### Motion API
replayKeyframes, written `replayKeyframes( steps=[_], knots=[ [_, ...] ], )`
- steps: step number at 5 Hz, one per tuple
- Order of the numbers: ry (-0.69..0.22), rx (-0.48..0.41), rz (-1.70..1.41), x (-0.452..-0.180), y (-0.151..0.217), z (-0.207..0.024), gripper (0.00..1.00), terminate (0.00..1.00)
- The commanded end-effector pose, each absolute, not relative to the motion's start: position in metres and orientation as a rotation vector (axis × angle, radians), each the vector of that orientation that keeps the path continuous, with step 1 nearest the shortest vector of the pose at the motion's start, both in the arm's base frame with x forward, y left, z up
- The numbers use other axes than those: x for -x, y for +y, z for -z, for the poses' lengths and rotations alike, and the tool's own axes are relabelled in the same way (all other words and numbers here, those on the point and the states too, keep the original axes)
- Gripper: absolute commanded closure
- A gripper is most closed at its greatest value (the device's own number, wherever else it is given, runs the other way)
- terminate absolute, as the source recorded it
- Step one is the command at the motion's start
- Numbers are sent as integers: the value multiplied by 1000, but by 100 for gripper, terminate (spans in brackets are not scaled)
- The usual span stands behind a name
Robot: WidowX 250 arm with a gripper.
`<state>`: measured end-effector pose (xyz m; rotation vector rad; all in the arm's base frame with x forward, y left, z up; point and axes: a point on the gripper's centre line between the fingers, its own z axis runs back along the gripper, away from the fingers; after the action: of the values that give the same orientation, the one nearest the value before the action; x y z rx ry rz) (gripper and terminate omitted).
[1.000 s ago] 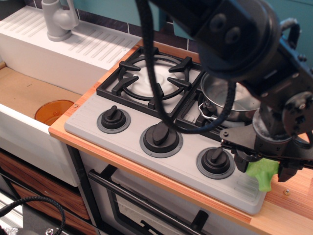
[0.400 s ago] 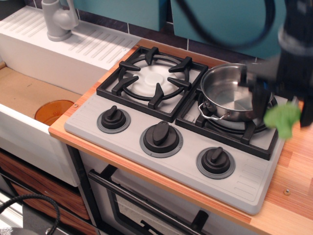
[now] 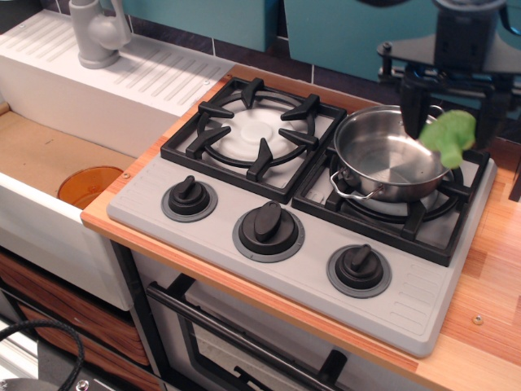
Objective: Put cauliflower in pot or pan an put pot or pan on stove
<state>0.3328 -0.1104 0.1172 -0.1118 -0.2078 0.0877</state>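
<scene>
The lime-green cauliflower (image 3: 449,137) hangs in my gripper (image 3: 453,120), which is shut on it at the upper right. It is held above the right rim of the shiny steel pot (image 3: 358,175). The pot stands on the right burner grate of the grey stove (image 3: 309,273) and looks empty inside. One loop handle of the pot points towards the front. The gripper's black fingers (image 3: 412,106) reach down on either side of the floret, over the pot's right rim.
The left burner grate (image 3: 256,134) is bare. Three black knobs (image 3: 269,224) line the stove front. A white sink unit with a grey faucet (image 3: 96,32) is at left, with an orange disc (image 3: 89,186) in the basin. Wooden counter (image 3: 488,285) runs along the right.
My gripper has lifted the cauliflower from the front right corner of the stove and carried it back and up, to above the pot's right rim. The pot has not moved.
</scene>
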Motion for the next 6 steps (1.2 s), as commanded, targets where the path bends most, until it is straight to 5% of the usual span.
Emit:
replayKeyframes(
  steps=[1,2,3,5,6],
  knots=[
    [-254,147,-50,-367,-81,-127,100,0],
    [-262,161,-45,-372,-78,-122,100,0],
    [-275,157,-45,-375,-85,-115,0,0],
    [-279,136,-77,-370,-105,-118,0,0],
    [-232,107,-55,-367,-91,-148,0,0]
  ],
)
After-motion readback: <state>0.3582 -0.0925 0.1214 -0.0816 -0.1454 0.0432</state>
